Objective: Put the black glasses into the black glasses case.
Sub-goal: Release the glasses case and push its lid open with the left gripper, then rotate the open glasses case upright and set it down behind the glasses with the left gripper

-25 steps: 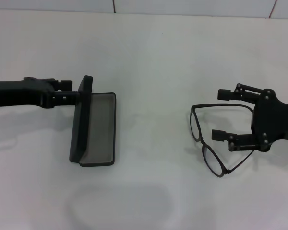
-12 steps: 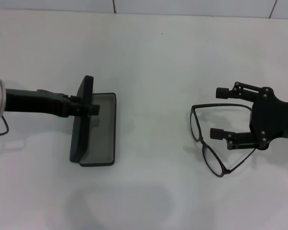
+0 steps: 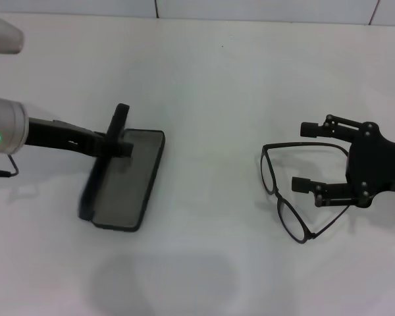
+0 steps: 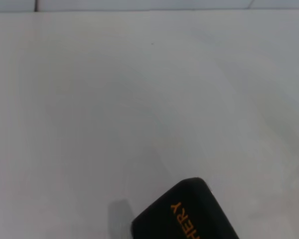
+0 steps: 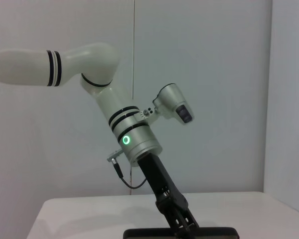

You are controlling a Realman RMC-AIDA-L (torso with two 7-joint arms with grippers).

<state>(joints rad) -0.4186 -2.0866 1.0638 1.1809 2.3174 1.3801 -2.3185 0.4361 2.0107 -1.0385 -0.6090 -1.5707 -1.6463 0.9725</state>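
Head view: white desk (image 3: 210, 79) carrying an open case at its left and glasses at its right, well apart.
Case: flat rectangular black glasses case (image 3: 122, 187) with grey lining, lid raised; orange lettering shows in the left wrist view (image 4: 187, 224).
Left gripper (image 3: 115, 140): fingers still wide apart, closing around the raised lid.
Glasses: thin black wire-framed glasses (image 3: 289, 191) with clear rounded lenses, lying on the desk, temples unfolded.
Right gripper (image 3: 307, 157): fingers spread apart, hovering above the glasses, grasping nothing.

A plain white tabletop (image 3: 210, 85) spreads wide, and a pale wall (image 3: 263, 10) with thin dark lines stands behind it.
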